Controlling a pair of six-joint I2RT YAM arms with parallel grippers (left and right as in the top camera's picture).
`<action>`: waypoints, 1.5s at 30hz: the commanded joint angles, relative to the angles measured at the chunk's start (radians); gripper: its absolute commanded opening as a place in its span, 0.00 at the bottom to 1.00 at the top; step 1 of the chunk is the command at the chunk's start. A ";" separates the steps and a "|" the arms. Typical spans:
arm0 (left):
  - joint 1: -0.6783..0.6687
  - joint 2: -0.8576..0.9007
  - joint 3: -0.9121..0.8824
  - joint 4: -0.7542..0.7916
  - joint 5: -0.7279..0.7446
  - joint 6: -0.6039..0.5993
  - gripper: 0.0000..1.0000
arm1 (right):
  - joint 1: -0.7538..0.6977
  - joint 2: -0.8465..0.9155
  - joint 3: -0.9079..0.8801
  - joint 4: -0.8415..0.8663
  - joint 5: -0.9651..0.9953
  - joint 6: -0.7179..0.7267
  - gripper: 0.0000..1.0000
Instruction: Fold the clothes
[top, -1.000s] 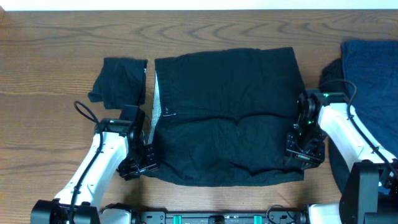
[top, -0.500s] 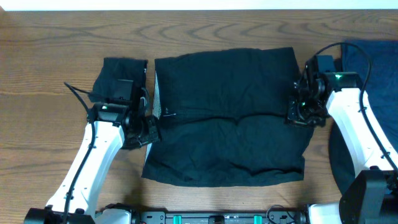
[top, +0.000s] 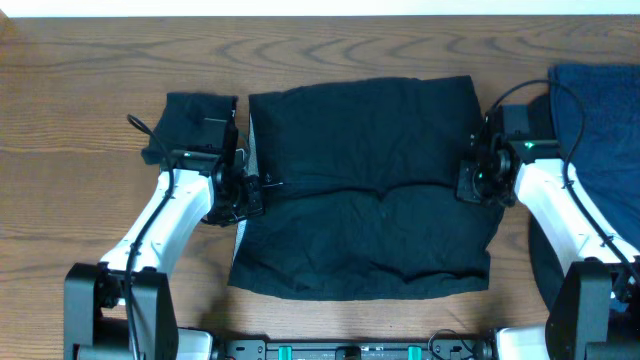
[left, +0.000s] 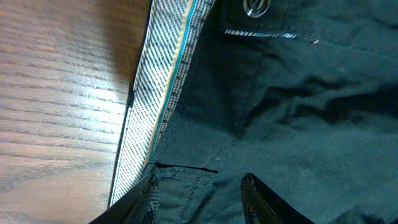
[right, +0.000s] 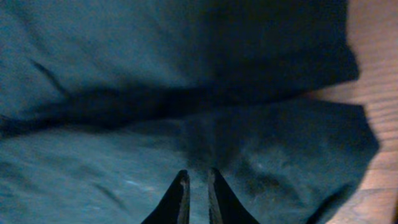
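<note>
1. The left gripper (left: 200, 184) has its jaws partly open. Dark cloth shows flat in the gap, and nothing is held between them.
2. The right gripper (right: 197, 177) has its fingers almost together with only a thin slit between them. The tips point down at dark cloth, but I cannot tell whether a pinch of it is caught.
3. The dark garment (top: 365, 185) lies spread flat on the wooden table (top: 80, 90), with its waistband at its left edge.
4. The left gripper (top: 248, 190) sits at the garment's left edge, about halfway down it and just inside the waistband.
5. A striped lining (left: 158, 106) with a teal line runs along that edge, turned outward, just beyond the left finger.
6. A metal button (left: 254, 6) sits on the garment further along the waistband from the jaws.
7. The right gripper (top: 472, 182) is at the garment's right edge, level with the crease across its middle.
8. A small dark folded piece (top: 190, 128) lies just beside the garment's upper left corner.
9. A blue cloth (top: 600, 110) lies off the garment's right side, beyond the right arm.
</note>
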 joint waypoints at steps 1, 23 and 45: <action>0.000 0.014 0.011 0.001 0.014 0.017 0.45 | -0.005 0.002 -0.055 0.019 0.018 -0.005 0.12; 0.000 0.016 -0.030 0.034 0.013 0.024 0.45 | -0.007 -0.004 -0.218 0.174 0.068 -0.005 0.15; -0.001 0.016 -0.030 0.132 0.014 0.043 0.45 | -0.016 -0.011 -0.010 0.080 -0.063 -0.077 0.26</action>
